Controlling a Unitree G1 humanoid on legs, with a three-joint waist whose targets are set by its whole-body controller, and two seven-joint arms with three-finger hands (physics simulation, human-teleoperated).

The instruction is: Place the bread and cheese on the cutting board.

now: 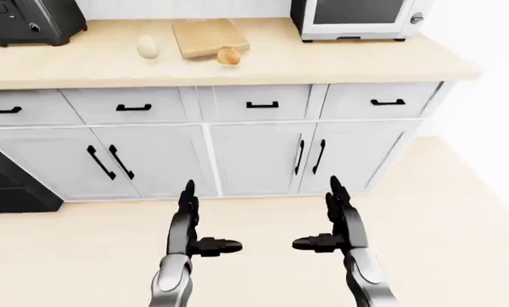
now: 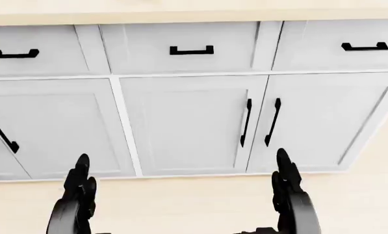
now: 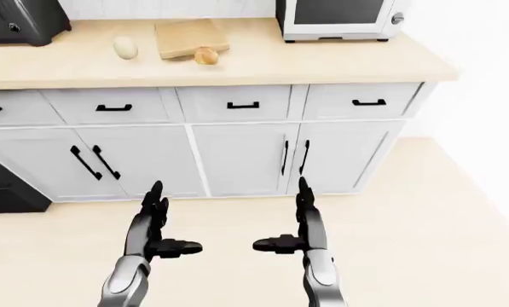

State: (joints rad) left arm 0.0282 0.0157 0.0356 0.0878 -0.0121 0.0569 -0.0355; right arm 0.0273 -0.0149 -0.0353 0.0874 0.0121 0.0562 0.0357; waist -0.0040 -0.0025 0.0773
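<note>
Two black robot hands reach up from the bottom of the left-eye view. The left robot hand [image 1: 188,220] and the right robot hand [image 1: 337,217] are both released, fingers straight and pointing toward twelve o'clock, thumbs turned inward toward each other, holding nothing. They hover over a pale wooden floor [image 1: 459,211], well apart from the grey cabinets [image 1: 263,157] beyond. Above the cabinets runs the table [image 1: 322,61]. On it, toward eleven o'clock from the hands, lies the cutting board [image 1: 207,35]. The bread [image 1: 229,55] touches its lower right corner. The cheese [image 1: 148,47] sits just beside its left edge. A microwave [image 1: 357,18] stands at one o'clock.
</note>
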